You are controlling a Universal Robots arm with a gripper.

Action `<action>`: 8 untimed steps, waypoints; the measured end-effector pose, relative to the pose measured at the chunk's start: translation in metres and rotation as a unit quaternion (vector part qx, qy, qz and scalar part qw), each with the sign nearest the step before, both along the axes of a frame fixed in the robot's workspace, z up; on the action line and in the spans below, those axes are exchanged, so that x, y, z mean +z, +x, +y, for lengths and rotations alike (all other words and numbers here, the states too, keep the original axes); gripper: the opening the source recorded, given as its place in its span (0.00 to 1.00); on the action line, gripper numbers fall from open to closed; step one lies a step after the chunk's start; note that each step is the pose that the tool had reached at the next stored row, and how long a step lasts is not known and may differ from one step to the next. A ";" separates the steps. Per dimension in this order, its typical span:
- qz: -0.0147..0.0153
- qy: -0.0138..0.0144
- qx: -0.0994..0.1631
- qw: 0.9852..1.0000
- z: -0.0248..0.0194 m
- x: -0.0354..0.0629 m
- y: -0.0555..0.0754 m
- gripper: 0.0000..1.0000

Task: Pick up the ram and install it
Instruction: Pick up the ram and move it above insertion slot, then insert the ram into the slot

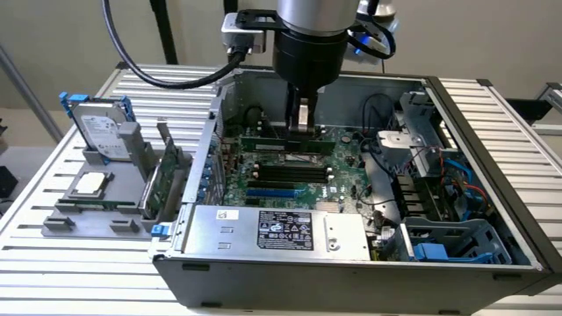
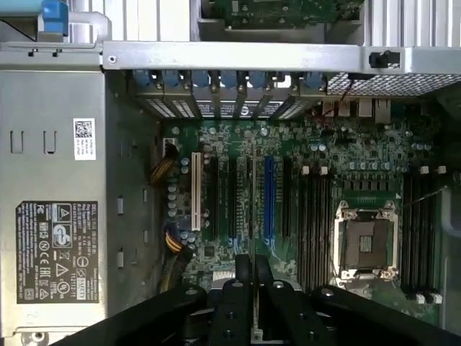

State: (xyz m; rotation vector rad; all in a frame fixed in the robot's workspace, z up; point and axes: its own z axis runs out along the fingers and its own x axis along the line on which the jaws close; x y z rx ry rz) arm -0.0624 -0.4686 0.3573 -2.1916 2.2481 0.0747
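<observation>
Several black slots [image 1: 290, 174] near hand [image 1: 301, 135], ram [image 1: 263, 141]

A: Bright, even light; the ribbed white metal table [image 1: 52, 263] nearly washes out at the near left.
B: Inside the grey steel computer case [image 1: 351, 289] it's dimmer, and the black gripper [image 2: 252, 261] clamped on the thin green ram stick [image 1: 263, 142] looks shadowed.

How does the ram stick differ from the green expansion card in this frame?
The ram stick is long and narrow; the expansion card is taller, with a metal bracket. The ram stick is inside the computer case, held in the claw above the motherboard; the expansion card stands in the gray rack outside it, untouched. Both are green circuit boards on edge.
</observation>
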 end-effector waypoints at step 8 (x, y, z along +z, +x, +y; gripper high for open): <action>0.000 0.000 0.000 1.000 0.0319 -0.0145 0.012 0.00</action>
